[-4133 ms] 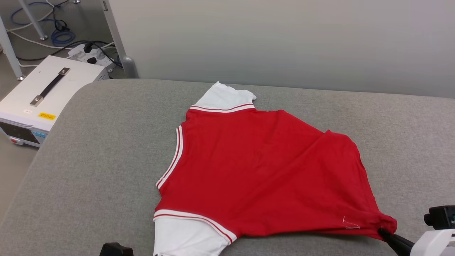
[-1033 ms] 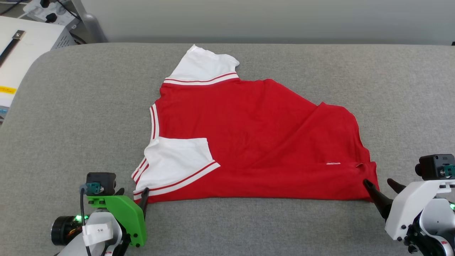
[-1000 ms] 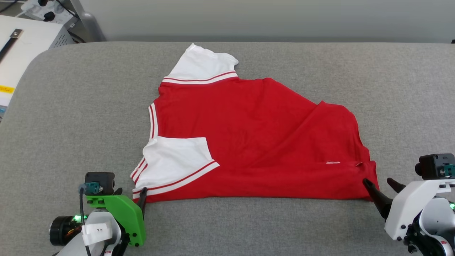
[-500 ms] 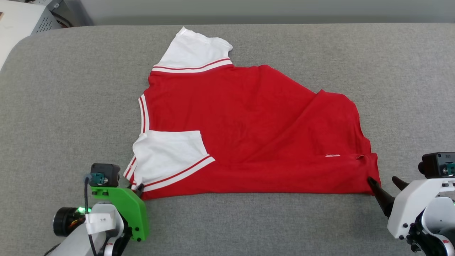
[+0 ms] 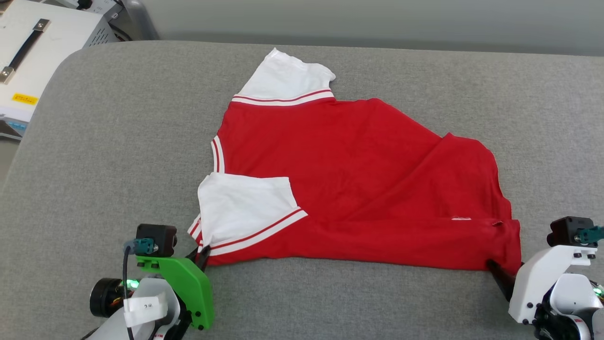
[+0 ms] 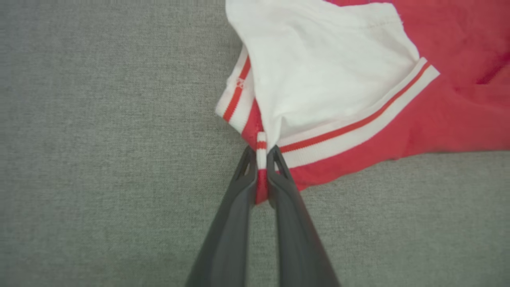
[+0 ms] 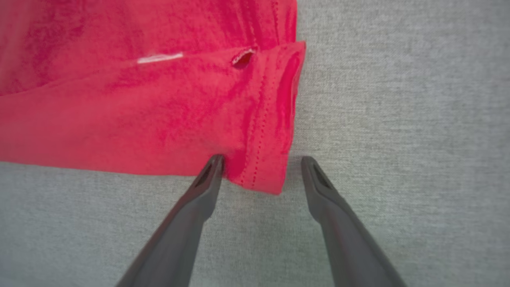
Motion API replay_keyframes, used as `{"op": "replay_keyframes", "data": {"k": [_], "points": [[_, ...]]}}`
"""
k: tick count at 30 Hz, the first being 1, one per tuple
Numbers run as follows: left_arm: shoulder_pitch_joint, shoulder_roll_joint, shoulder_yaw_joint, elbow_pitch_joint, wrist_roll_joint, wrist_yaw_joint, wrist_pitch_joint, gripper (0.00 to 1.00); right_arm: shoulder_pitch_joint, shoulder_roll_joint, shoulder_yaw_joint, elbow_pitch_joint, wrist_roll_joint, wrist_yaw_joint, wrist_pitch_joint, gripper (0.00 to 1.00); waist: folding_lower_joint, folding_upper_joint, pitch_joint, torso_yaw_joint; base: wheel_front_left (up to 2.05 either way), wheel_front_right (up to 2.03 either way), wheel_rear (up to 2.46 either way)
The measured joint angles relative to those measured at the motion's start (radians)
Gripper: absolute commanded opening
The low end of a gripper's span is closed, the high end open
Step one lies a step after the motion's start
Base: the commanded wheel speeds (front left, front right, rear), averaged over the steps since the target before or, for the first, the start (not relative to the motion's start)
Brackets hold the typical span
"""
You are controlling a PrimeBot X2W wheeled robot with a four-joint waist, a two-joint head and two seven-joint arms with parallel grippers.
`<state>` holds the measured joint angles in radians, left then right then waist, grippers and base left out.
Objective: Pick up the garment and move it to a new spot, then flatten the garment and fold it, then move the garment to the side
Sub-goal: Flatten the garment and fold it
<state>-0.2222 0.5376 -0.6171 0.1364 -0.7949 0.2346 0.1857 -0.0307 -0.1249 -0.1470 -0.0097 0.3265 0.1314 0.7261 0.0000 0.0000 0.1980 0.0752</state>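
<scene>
The garment (image 5: 349, 179), a red shirt with white striped-trim sleeves, lies spread on the grey padded surface (image 5: 118, 156), its near sleeve folded onto the red body. At its near left corner my left gripper (image 5: 202, 255) is shut on the garment; the left wrist view shows the striped trim (image 6: 261, 159) pinched between the two dark fingers. At the near right corner my right gripper (image 7: 261, 161) stands open, its fingers either side of the red hem corner (image 7: 265, 167). In the head view that gripper (image 5: 502, 274) sits by the hem, partly hidden behind its white wrist.
A white equipment box with a black handle (image 5: 23, 52) stands off the surface's far left corner. A pale wall (image 5: 377, 19) runs along the back edge. Bare grey padding lies to the left, right and front of the shirt.
My left gripper has shut on the garment's near left striped corner. The right gripper has opened at the hem corner. The head camera has shifted, so the whole picture has moved.
</scene>
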Motion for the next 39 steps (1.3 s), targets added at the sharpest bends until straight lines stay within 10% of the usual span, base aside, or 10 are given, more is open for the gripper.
{"op": "replay_keyframes", "data": {"k": [7, 8, 9, 30, 39], "points": [[0.007, 0.019, -0.002, -0.044, 0.002, 0.012, 0.005, 0.0, -0.045, -0.001, 0.014, 0.088, -0.004, 0.0, -0.01, 1.0, 0.0, 0.0, 0.013, 0.008, 0.0, 0.0, 0.0], [0.007, 0.023, -0.003, -0.048, 0.002, 0.013, 0.009, 0.0, -0.052, -0.005, 0.023, 0.1, 0.002, 0.0, -0.01, 0.03, 0.0, 0.0, 0.016, 0.008, 0.0, 0.0, 0.0], [0.007, 0.024, -0.004, -0.048, 0.002, 0.013, 0.009, 0.0, -0.056, -0.007, 0.028, 0.107, 0.006, 0.0, -0.016, 0.0, 0.0, 0.0, 0.017, 0.007, 0.0, 0.0, 0.0], [0.065, 0.023, -0.043, -0.058, 0.004, 0.01, 0.0, 0.0, 0.005, -0.207, 0.104, -0.136, -0.042, 0.0, -0.178, 0.0, 0.0, 0.0, -0.094, 0.004, 0.0, 0.0, 0.0], [0.124, 0.041, -0.058, -0.053, 0.0, 0.014, 0.01, 0.0, 0.206, -0.156, 0.073, -0.214, -0.023, 0.0, -0.04, 0.0, 0.0, 0.0, -0.142, 0.006, 0.0, 0.0, 0.0]]}}
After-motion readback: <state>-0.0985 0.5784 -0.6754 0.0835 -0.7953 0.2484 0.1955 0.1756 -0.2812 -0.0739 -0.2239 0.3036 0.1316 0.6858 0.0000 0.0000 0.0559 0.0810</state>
